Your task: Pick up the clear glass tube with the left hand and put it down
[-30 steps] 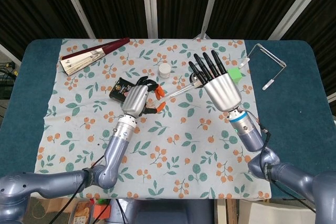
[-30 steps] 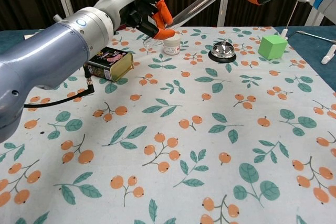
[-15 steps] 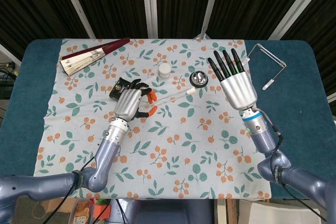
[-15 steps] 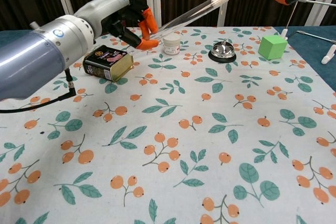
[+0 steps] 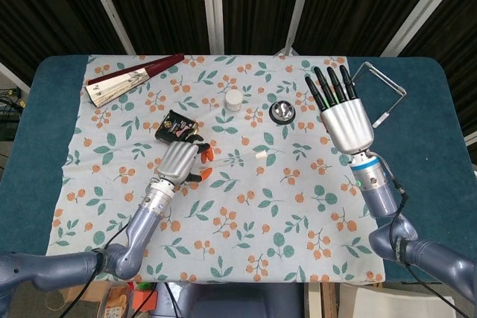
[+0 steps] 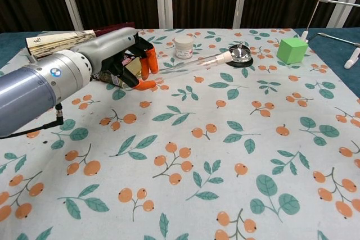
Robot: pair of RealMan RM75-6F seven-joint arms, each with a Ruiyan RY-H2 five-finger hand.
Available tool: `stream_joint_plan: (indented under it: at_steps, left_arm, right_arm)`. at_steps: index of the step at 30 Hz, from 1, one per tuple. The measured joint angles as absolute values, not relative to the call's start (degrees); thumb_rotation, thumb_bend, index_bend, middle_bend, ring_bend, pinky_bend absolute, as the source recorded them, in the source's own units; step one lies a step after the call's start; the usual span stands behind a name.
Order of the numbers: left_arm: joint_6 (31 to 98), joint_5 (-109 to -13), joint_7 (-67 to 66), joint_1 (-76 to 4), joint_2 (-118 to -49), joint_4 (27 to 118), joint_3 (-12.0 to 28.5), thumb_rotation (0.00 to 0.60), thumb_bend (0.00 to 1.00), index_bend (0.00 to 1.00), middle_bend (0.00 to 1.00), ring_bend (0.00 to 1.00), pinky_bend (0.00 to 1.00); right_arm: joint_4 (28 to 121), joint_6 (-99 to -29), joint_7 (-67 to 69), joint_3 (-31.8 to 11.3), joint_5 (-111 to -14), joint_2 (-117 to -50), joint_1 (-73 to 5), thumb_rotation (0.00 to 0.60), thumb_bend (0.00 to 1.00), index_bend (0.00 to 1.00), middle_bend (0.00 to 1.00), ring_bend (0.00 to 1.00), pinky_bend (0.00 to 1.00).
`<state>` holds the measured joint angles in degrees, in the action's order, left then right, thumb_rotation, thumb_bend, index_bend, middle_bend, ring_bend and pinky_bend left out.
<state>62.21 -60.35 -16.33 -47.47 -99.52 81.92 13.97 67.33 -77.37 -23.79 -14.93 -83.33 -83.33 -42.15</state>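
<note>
Glass tube (image 6: 191, 63) in lowered left robot hand (image 6: 132, 63)

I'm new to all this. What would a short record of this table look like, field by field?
Cloth: floral tablecloth over a blue table
Left hand: the left hand pinches the clear glass tube at one end
Tube: nearly level, low over the cloth; touching it or not is unclear
Right hand: the right hand is raised, fingers spread, holding nothing
Nearby: dark tin, small white jar, call bell, green cube, folded fan

no legible text, tin (image 5: 174, 126) label unreadable
</note>
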Motion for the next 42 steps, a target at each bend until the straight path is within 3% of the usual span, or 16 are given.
stream_joint_plan:
  at_steps: [8,20,25,27,30,38,42]
  left_arm:
    - [60.6,-59.5,-19.9,-47.6,-101.2,79.8,12.2,0.600,0.57,0.62,0.66,0.24,0.10]
    - [59.8,-58.0,-23.3,-46.6,-100.2,81.5,11.2,0.600,0.41,0.54,0.51,0.23,0.06]
    - [60.6,-57.9,-23.5,-45.7,-98.6,83.9,11.3,0.600,0.39,0.46,0.36,0.18,0.03]
    - [61.1,-58.1,-23.3,-45.3,-97.8,85.0,11.5,0.600,0.38,0.38,0.30,0.15,0.02]
    - [61.9,-58.4,-22.7,-44.6,-96.6,86.8,11.8,0.600,0.38,0.31,0.27,0.14,0.01]
    - [63.8,-59.5,-21.8,-42.3,-92.6,91.2,11.7,0.600,0.36,0.28,0.24,0.12,0.01]
    - [65.6,-61.6,-20.7,-40.8,-90.3,92.9,11.1,0.600,0.31,0.20,0.19,0.07,0.00]
  right_arm:
    - [69.0,-77.0,-23.8,-15.5,-82.2,-82.3,-41.6,0.600,0.45,0.00,0.00,0.00,0.01]
    - [70.6,-76.9,-23.6,-15.0,-81.9,-81.8,-40.5,0.600,0.45,0.00,0.00,0.00,0.01]
    - [72.1,-76.8,-23.8,-15.0,-81.3,-81.1,-39.9,0.600,0.45,0.00,0.00,0.00,0.01]
    - [73.2,-76.7,-23.9,-15.0,-81.0,-80.7,-39.6,0.600,0.45,0.00,0.00,0.00,0.01]
    - [75.0,-76.7,-24.2,-14.8,-80.5,-80.1,-38.8,0.600,0.45,0.00,0.00,0.00,0.01]
    - [80.4,-76.7,-24.9,-14.2,-78.3,-78.4,-36.2,0.600,0.45,0.00,0.00,0.00,0.01]
    - [84.4,-76.5,-25.0,-14.1,-75.7,-76.9,-34.5,0.600,0.38,0.00,0.00,0.00,0.01]
